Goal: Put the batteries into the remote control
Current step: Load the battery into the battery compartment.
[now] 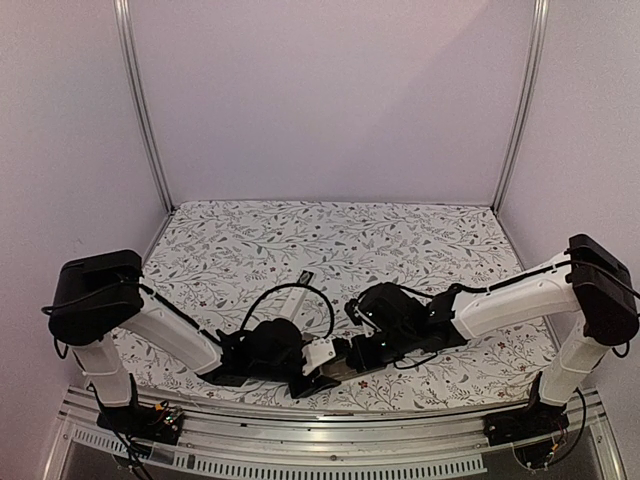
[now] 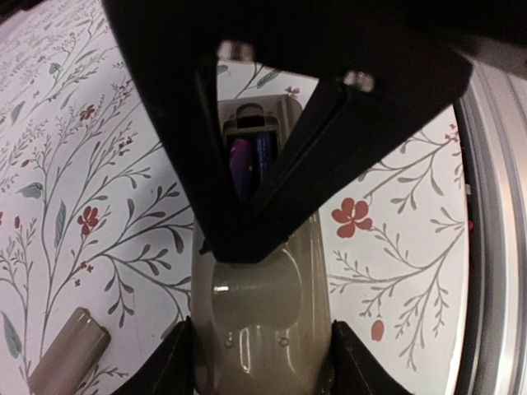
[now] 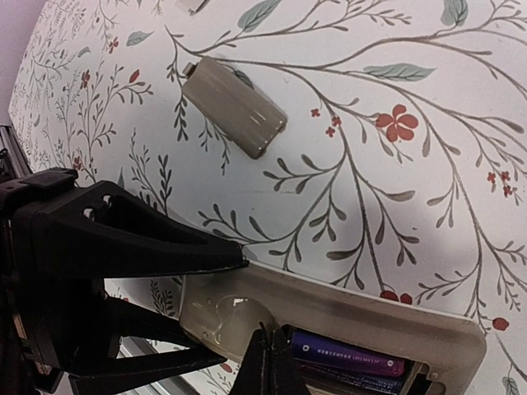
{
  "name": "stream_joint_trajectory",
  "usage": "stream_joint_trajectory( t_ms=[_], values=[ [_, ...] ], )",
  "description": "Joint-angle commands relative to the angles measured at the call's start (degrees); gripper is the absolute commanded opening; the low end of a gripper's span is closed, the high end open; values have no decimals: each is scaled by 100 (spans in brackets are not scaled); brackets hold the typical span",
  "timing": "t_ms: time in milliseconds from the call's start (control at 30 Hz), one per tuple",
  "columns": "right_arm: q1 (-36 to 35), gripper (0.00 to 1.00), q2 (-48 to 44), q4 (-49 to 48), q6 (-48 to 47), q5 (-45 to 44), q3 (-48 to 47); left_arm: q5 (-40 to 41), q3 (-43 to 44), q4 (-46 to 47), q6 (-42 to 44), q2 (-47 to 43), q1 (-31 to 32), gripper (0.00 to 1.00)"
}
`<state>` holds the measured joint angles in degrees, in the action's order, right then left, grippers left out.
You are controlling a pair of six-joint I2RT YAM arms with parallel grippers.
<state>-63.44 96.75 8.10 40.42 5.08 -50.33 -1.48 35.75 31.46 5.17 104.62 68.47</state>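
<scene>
**A:** What is the biggest thing here?
**B:** The table (image 1: pixel 400 240). It is flower-patterned and fills the middle of the top view.
**A:** And the claws?
**B:** They meet at the lower centre of that view. The left claw (image 2: pixel 262 350) comes in from the bottom edge of its own wrist view. Its fingers (image 2: pixel 169 370) press on either side of the remote (image 2: pixel 259 300), so it is clamped on it. The right claw (image 2: pixel 247 239) reaches down from the top of that frame with its jaws together and nothing between them. Its tip is over the remote at the edge of the open compartment (image 2: pixel 251 132). I can't tell whether it touches.
**A:** How does the remote lie?
**B:** Flat on the table, back up, in the centre of the left wrist view.
**A:** The cover?
**B:** It is off. The beige cover (image 3: pixel 235 107) lies on the table in the upper left of the right wrist view, apart from the remote.
**A:** The batteries?
**B:** Two batteries (image 3: pixel 354 352) in purple wrappers lie side by side inside the compartment, at the bottom right of that view.
</scene>
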Motion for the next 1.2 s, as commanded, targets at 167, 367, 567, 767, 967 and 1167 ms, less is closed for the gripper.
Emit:
stream_joint_trajectory(
  t_ms=[167,367,567,767,967,1167],
  values=[
    [148,0,118,121,30,72,-31,-157,97,-358,177,252,-43,35],
    [176,0,52,359,22,-57,60,-182,62,-353,177,239,-51,20],
    [251,0,-37,689,78,-81,132,-123,-36,-379,155,172,-70,0],
    [332,0,-64,865,106,12,247,-94,-96,-392,135,136,-65,0],
    [350,0,43,797,-125,326,-29,-106,-49,-437,157,180,-66,0],
    [350,0,-145,777,-563,664,-415,-92,-35,-445,157,190,-70,0]
  ],
)
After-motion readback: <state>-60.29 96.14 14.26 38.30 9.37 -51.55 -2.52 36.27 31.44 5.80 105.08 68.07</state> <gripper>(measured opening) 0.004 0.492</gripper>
